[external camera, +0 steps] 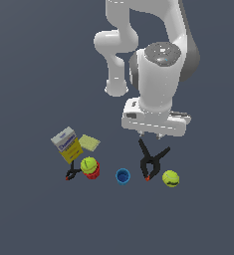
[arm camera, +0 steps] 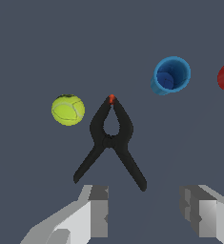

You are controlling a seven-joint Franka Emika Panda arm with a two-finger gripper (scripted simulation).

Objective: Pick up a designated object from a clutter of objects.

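Observation:
The designated object, a large black spring clamp (external camera: pixel 151 160) with splayed handles and an orange-red tip, lies flat on the dark floor. In the wrist view the clamp (arm camera: pixel 111 138) lies with its handles pointing toward my fingers and its tip pointing away. My gripper (external camera: pixel 151 135) hangs just above the handle end, apart from the clamp. It is open in the wrist view (arm camera: pixel 146 212), with nothing between its fingers (arm camera: pixel 96 212).
A tennis ball (external camera: pixel 171 178) (arm camera: pixel 68 109) and a blue cup (external camera: pixel 122 176) (arm camera: pixel 170 75) flank the clamp's tip. Toward the exterior view's left are a red cup (external camera: pixel 93 173) with a tennis ball (external camera: pixel 88 164) on it, a small clamp (external camera: pixel 71 174), a box (external camera: pixel 67 144) and a pad (external camera: pixel 89 143).

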